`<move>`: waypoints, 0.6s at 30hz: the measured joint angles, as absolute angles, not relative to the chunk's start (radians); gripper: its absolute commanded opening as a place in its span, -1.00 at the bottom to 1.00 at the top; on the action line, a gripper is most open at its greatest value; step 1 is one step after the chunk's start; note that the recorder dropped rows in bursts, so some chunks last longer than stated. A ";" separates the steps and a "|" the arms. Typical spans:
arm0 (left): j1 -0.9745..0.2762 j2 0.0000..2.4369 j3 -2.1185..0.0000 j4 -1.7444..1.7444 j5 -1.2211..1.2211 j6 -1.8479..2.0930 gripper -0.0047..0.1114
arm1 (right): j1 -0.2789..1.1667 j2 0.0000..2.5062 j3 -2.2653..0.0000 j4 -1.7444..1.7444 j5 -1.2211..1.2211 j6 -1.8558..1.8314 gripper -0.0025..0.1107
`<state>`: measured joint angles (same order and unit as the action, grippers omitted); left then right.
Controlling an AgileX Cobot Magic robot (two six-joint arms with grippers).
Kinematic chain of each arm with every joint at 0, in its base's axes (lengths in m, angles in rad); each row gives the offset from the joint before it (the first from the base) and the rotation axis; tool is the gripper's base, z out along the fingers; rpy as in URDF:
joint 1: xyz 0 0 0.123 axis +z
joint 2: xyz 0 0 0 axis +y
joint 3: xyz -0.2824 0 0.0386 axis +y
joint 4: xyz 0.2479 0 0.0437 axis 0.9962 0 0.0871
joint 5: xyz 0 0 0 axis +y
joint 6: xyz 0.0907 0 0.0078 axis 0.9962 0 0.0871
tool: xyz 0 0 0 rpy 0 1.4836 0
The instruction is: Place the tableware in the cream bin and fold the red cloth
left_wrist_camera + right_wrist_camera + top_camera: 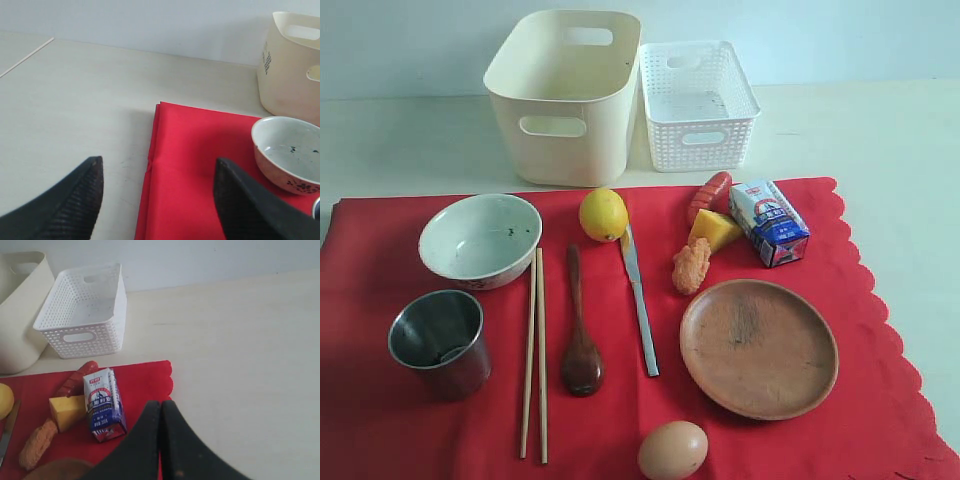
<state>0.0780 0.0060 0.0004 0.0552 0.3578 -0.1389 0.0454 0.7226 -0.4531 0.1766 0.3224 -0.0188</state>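
The red cloth (620, 400) lies flat, with the tableware spread on it: pale bowl (480, 240), steel cup (438, 340), chopsticks (535, 350), dark spoon (580, 340), knife (640, 300) and brown plate (758, 346). Behind the cloth stands the cream bin (565, 95). Neither arm shows in the exterior view. My left gripper (157, 170) is open and hangs over the cloth's (200, 165) left edge, near the bowl (287, 152) and the bin (292, 65). My right gripper (161, 407) is shut on nothing, above the cloth's (145, 377) scalloped corner.
A white lattice basket (698, 100) stands right of the bin. On the cloth lie a lemon (603, 214), egg (672, 450), sausage (710, 192), cheese wedge (713, 230), fried piece (691, 265) and milk carton (770, 222). Bare table (900, 140) surrounds the cloth.
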 measured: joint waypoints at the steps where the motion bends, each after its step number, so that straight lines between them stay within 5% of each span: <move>1: 0.078 0.006 0.000 0.055 0.358 -0.139 0.14 | 0.045 0.724 -0.453 0.181 0.344 -0.028 -0.96; 18: 0.078 0.006 0.000 0.055 0.358 -0.139 0.14 | 0.045 0.950 -0.453 0.730 0.476 -0.642 -0.44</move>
<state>0.0780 0.0060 0.0004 0.0552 0.3578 -0.1389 0.0454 0.9499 -0.4531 0.7299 0.4761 -0.6415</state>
